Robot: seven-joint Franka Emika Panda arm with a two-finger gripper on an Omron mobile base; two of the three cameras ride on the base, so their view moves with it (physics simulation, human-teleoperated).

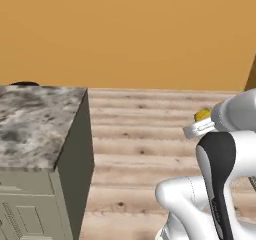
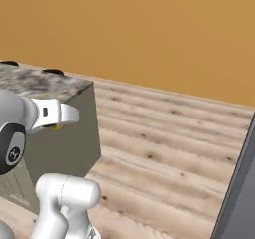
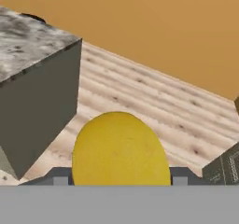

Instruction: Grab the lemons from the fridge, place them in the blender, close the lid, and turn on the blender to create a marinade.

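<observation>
In the hand view a lemon [image 3: 119,150] fills the low centre, sitting squarely between the two finger tips, whose grey stubs [image 3: 60,178] show at 8 o'clock and 4 o'clock of the fruit, pressed to its sides. The gripper [image 3: 119,181] is clamped on the lemon, jaws held wide by it.

In the left base view the lemon [image 1: 202,115] peeps out as a yellow spot at 10 o'clock of the white hand [image 1: 200,129], which sits at 3 o'clock of the picture, above the wooden floor [image 1: 140,149]. In the right base view only a sliver of yellow [image 2: 56,127] shows under the hand [image 2: 60,114], at 9 o'clock of the picture; it is probably the same lemon, though too little shows to be sure.

A marble-topped counter [image 1: 35,124] stands at 9 o'clock in the left base view, its grey side facing the arm, well apart from the lemon. An orange wall [image 1: 125,34] lies at 12 o'clock behind everything.
</observation>
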